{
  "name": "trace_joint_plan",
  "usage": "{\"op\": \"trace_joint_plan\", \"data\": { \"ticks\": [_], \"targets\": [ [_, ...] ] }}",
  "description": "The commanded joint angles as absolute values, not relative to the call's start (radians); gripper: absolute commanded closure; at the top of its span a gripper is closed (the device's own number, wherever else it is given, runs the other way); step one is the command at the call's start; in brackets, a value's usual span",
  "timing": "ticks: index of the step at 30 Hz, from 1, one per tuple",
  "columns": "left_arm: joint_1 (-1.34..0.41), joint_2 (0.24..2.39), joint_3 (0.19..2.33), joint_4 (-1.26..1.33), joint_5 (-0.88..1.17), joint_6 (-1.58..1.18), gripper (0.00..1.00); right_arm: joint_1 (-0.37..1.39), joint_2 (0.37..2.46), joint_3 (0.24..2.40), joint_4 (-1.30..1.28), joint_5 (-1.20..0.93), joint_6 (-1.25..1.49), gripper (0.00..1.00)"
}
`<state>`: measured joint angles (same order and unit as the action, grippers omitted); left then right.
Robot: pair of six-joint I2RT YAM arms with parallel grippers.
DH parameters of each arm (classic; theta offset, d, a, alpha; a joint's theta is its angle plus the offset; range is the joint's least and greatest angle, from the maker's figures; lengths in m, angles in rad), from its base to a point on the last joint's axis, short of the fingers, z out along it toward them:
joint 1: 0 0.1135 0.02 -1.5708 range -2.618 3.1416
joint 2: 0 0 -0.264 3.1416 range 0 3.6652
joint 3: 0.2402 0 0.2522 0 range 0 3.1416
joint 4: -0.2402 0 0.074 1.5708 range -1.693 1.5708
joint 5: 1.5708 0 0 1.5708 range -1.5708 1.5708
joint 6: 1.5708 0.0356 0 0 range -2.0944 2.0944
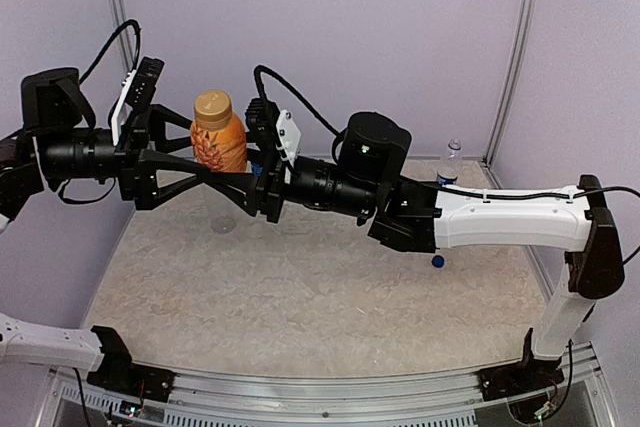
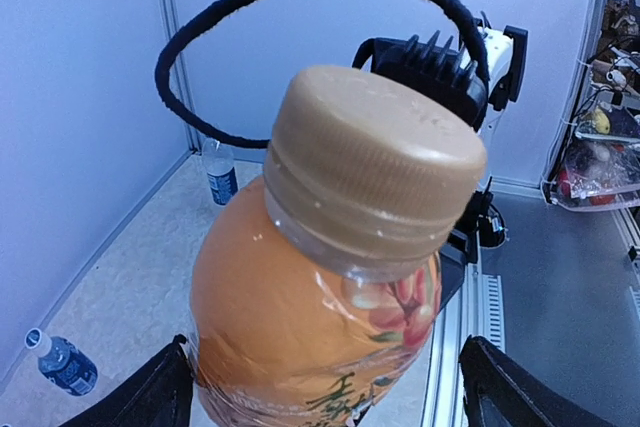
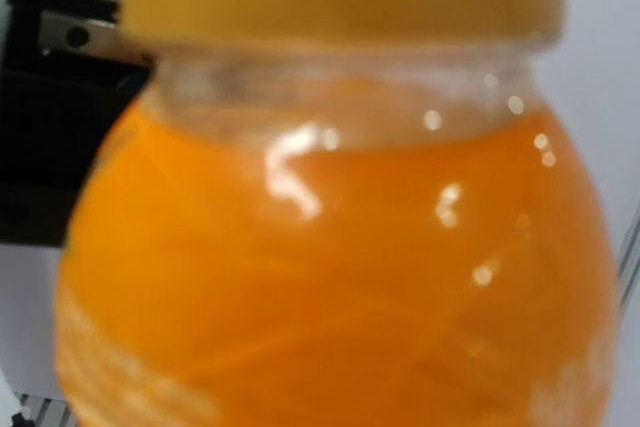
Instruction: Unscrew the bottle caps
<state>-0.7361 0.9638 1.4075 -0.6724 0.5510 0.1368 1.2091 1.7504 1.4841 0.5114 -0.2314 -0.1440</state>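
The right gripper is closed around the lower body of a short clear plastic bottle with orange contents [image 2: 300, 327] and holds it aloft over the speckled beige table [image 1: 300, 317]. The left gripper's black fingers [image 2: 150, 397] flank the bottle in the left wrist view. The bottle's orange-brown round plastic screw cap [image 2: 380, 157] sits on the neck and tilts toward the left wrist camera.

The left gripper faces the bottle from the opposite side, wide open and just beside the right fingertips. The right gripper's fingers are hidden, because the right wrist view is filled with the blurred orange shoulder of the bottle.

Farther out, a small blue round cap [image 1: 437, 261] lies loose on the table just beside the right forearm. A clear plastic bottle with a blue label [image 1: 452, 161] stands upright near the far right corner with a whitish cap on it. A second blue-labelled clear bottle [image 2: 62, 362] lies on its side by the far wall with a whitish cap on it.
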Motion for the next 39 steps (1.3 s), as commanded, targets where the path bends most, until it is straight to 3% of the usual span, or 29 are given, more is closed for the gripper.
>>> {"op": "trace_joint_plan", "data": {
  "ticks": [1,8,15,21,26,28,34,39],
  "targets": [
    [-0.776,0.985,1.407,-0.57,0.581,0.12,0.16,1.223,1.762,1.524,0.517,-0.229,-0.146,0.67],
    [-0.78,1.001,1.391,-0.567,0.551,0.143,0.35,1.228,1.759,1.528,0.503,-0.229,-0.155,0.67],
    [-0.79,1.02,1.395,-0.581,0.563,0.178,0.25,1.229,1.78,1.561,0.48,-0.228,-0.156,0.68],
    [-0.793,1.016,1.387,-0.588,0.585,0.178,0.26,1.229,1.778,1.565,0.479,-0.232,-0.155,0.68],
    [-0.795,1.015,1.397,-0.608,0.621,0.189,0.5,1.229,1.788,1.58,0.461,-0.236,-0.155,0.67],
    [-0.797,1.014,1.399,-0.615,0.627,0.194,0.55,1.229,1.792,1.587,0.447,-0.234,-0.153,0.61],
    [-0.797,0.995,1.397,-0.64,0.596,0.201,0.57,1.228,1.742,1.549,0.414,-0.162,-0.155,0.26],
    [-0.793,0.977,1.39,-0.674,0.48,0.258,0.57,1.225,1.636,1.503,0.25,-0.048,-0.162,0.11]
  ]
}}
